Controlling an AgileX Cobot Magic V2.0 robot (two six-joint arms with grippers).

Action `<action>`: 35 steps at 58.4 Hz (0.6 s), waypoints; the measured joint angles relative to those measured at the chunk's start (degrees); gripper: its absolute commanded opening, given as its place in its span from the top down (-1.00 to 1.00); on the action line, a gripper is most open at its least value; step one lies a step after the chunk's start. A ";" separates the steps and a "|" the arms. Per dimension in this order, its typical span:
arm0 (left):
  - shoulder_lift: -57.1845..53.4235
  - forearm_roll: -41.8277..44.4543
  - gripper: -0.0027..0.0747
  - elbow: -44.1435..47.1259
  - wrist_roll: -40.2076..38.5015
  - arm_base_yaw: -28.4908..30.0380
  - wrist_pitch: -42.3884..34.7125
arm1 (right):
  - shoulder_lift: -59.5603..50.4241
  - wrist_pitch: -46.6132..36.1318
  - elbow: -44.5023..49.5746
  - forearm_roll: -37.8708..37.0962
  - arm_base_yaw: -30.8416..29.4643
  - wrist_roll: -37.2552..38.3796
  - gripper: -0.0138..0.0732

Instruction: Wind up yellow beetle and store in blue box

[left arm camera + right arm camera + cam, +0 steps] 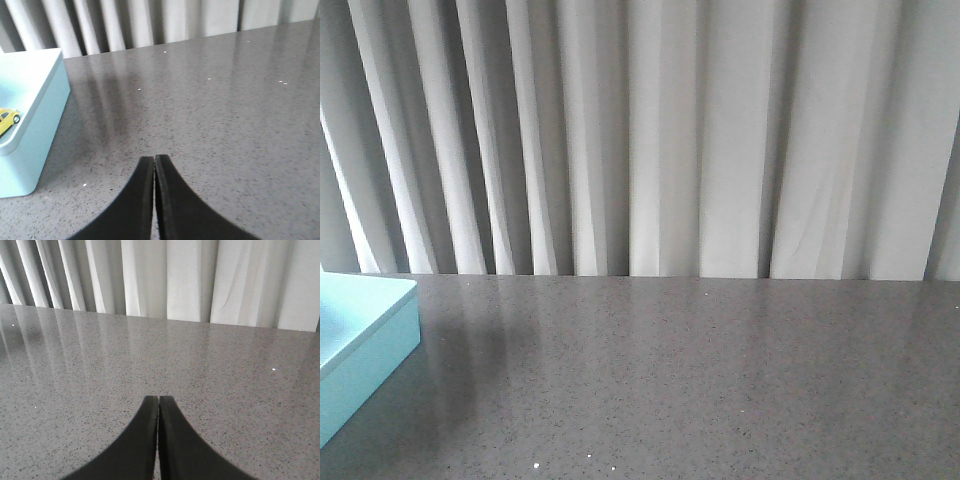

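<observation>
The blue box (365, 355) stands at the table's left edge in the front view, only its right end showing. In the left wrist view the blue box (40, 115) is off to one side, and the yellow beetle (8, 119) lies inside it, partly cut off by the frame. My left gripper (154, 159) is shut with nothing between its fingers, over bare table apart from the box. My right gripper (158, 399) is also shut and empty over bare table. Neither gripper shows in the front view.
A grey speckled table (700, 380) runs back to a pale pleated curtain (650, 130) along its far edge. Nothing but the box stands on the part of the table that shows.
</observation>
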 measured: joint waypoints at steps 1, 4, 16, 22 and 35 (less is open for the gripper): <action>-0.47 -0.07 0.95 1.31 0.00 0.00 -1.30 | 0.00 0.00 0.00 0.00 0.00 0.00 0.70; -2.18 -0.25 0.95 5.16 0.00 0.00 -5.39 | 0.00 0.00 0.00 0.00 0.00 0.00 0.70; -12.41 -0.53 0.95 19.07 0.36 -0.02 -14.49 | 0.00 0.00 0.00 0.00 0.00 0.00 0.70; -13.55 -0.32 0.95 21.05 3.00 -1.93 -14.57 | -0.18 0.06 0.05 0.06 0.00 0.00 0.70; -13.63 4.00 0.95 21.16 9.18 -11.64 -19.96 | -0.18 0.06 0.05 0.06 0.00 0.00 0.70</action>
